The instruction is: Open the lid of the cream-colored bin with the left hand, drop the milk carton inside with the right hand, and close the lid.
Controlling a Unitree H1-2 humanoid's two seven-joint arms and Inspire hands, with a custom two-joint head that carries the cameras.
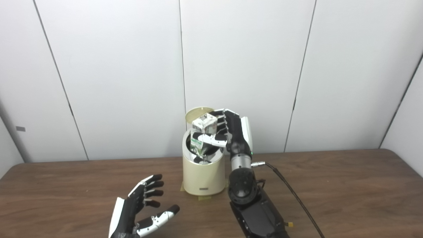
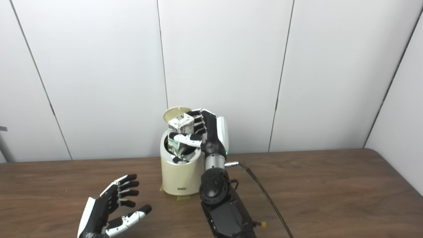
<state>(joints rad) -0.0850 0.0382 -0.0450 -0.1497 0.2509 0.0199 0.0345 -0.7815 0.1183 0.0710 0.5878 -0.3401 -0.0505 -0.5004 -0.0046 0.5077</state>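
The cream-colored bin (image 1: 202, 177) stands upright on the table with its round lid (image 1: 198, 112) swung up at the back, so the mouth shows. My right hand (image 1: 228, 130) is above the bin's right rim, shut on the milk carton (image 1: 202, 130). The carton is white with green print, held over the mouth, its lower end dipping into the opening. My left hand (image 1: 140, 210) hovers over the table in front and to the left of the bin, open, fingers spread, touching nothing.
The brown wooden table (image 1: 347, 191) extends right and left of the bin. A black cable (image 1: 290, 191) trails from my right wrist across the table toward the front edge. White wall panels (image 1: 244, 66) stand close behind the bin.
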